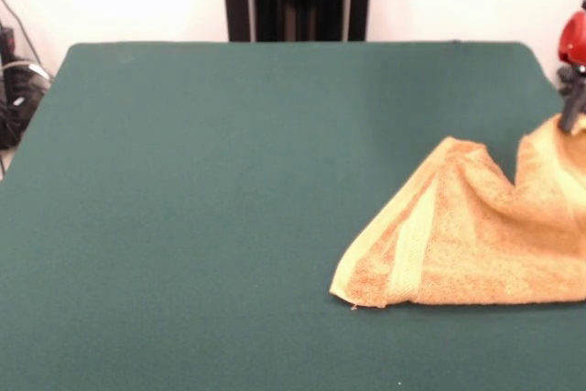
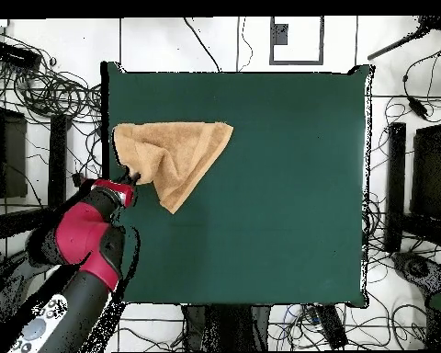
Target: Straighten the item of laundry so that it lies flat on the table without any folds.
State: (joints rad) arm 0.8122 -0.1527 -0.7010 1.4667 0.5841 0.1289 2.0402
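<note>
The towel [image 2: 174, 156] lies folded into a rough triangle near one side edge of the tabletop [image 2: 279, 184], its point aimed toward the table's middle. The gripper [image 2: 132, 176] sits at the towel's edge nearest the arm [image 2: 82, 244], where the cloth rises in a peak; whether the jaws are clamped on it I cannot tell. The folded layer extends away from the jaws toward the tabletop's middle.

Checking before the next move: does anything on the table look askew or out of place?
Yes. The towel is folded into a rumpled triangle at the table edge, one part lifted by the gripper.
</note>
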